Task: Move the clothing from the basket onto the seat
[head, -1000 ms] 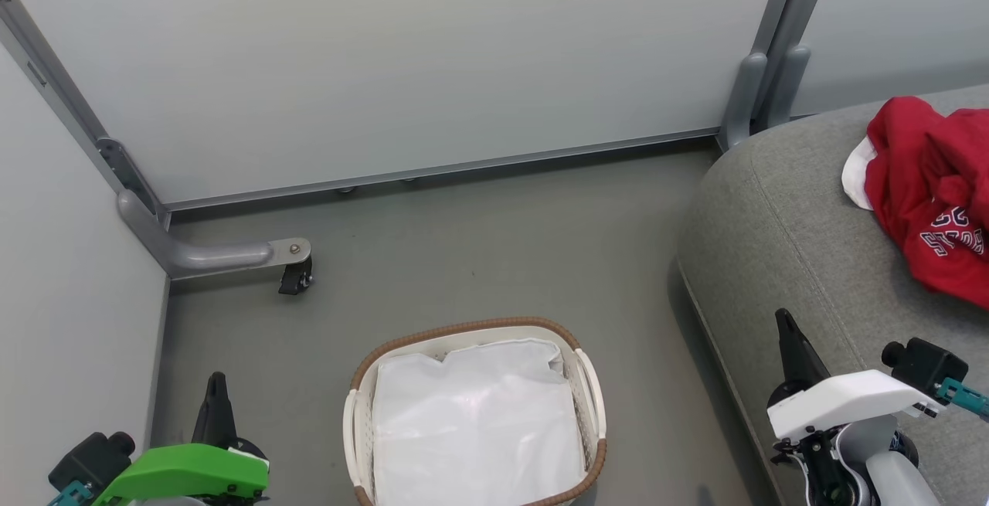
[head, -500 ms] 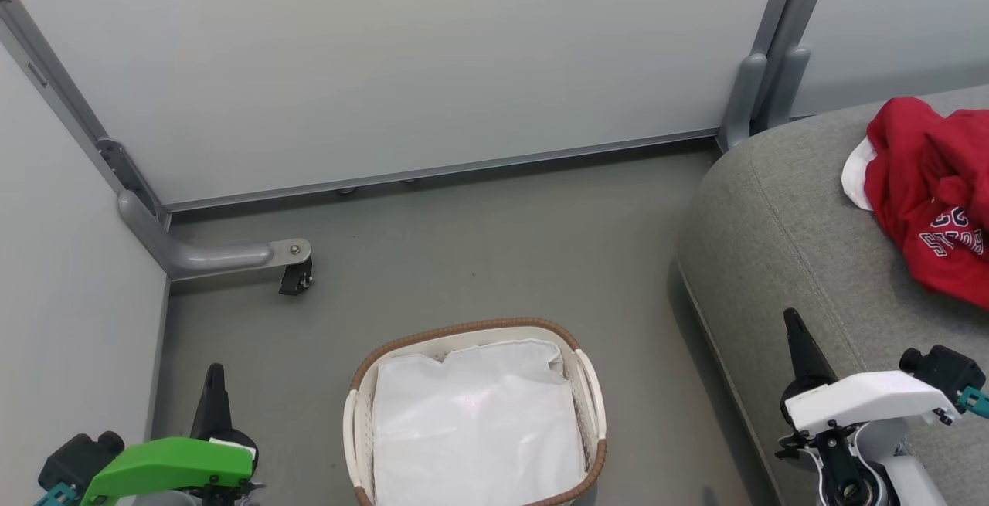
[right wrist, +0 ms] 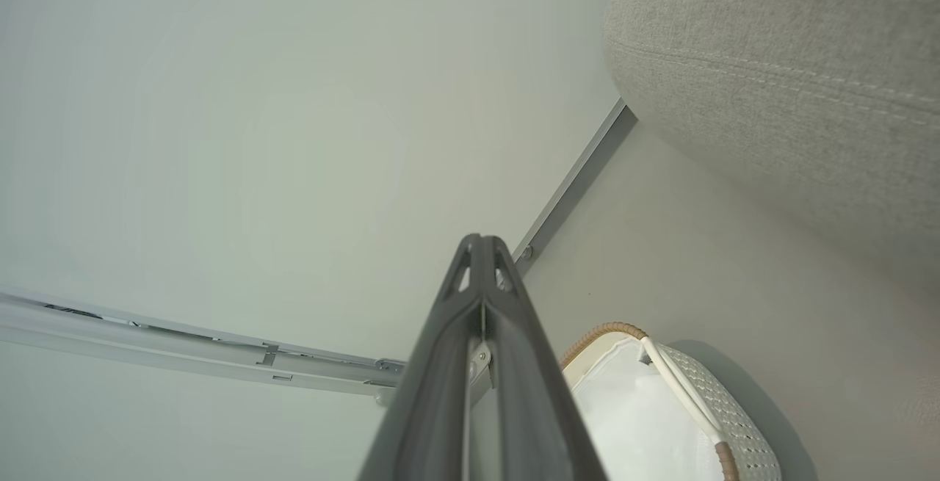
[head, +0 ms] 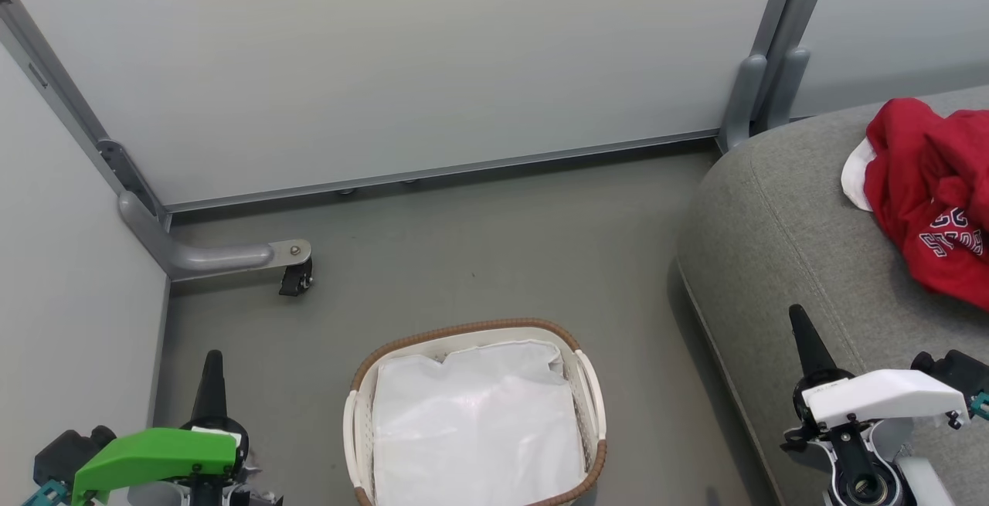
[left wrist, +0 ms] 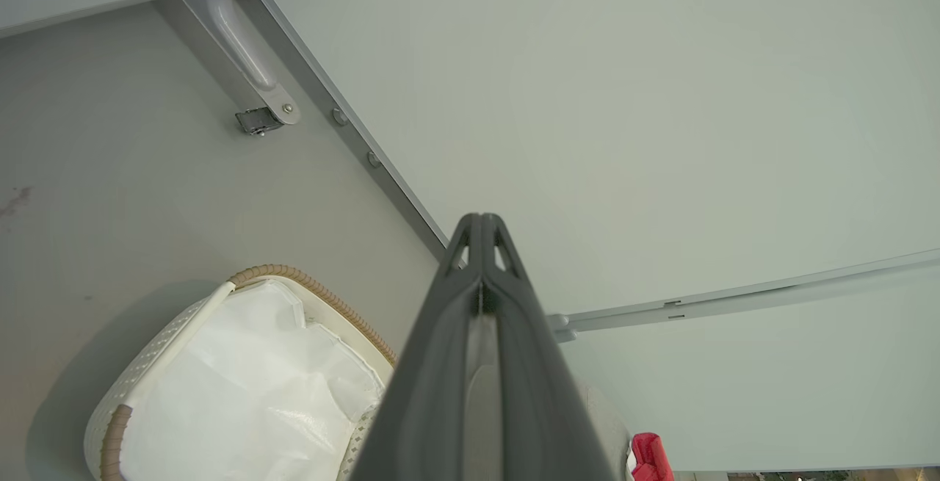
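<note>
Straight ahead of both sets of fingertips, well apart from them: pale partition panels [head: 433, 58] on grey rails (far the biggest surface here). Beneath and forward of the tips: plain grey floor [head: 494, 251]. Off to the right of the right gripper [head: 803, 332], and lying beneath it in the head view: the seat [head: 773, 205], grey upholstery with a rounded corner and a stitched seam, also along the upper right of the right wrist view. Between the two grippers, down on the floor and apart from both: the basket [head: 463, 330], white with a brown woven rim, holding a white liner [head: 475, 429]. Ahead and to the right of the right gripper, well apart from its tips: the clothing [head: 919, 197], a crumpled bright red heap lying on the seat, with white block lettering and a white patch on its left edge. Left of the basket: the left gripper [head: 212, 375], green-shelled wrist, long dark fingers pressed together tip to tip with nothing between. Right gripper likewise: white-shelled wrist, fingers closed flat against each other, holding nothing. Ahead of the left gripper, slightly to its right, standing on the floor: a small black castor [head: 296, 280] on a grey bracket foot.
</note>
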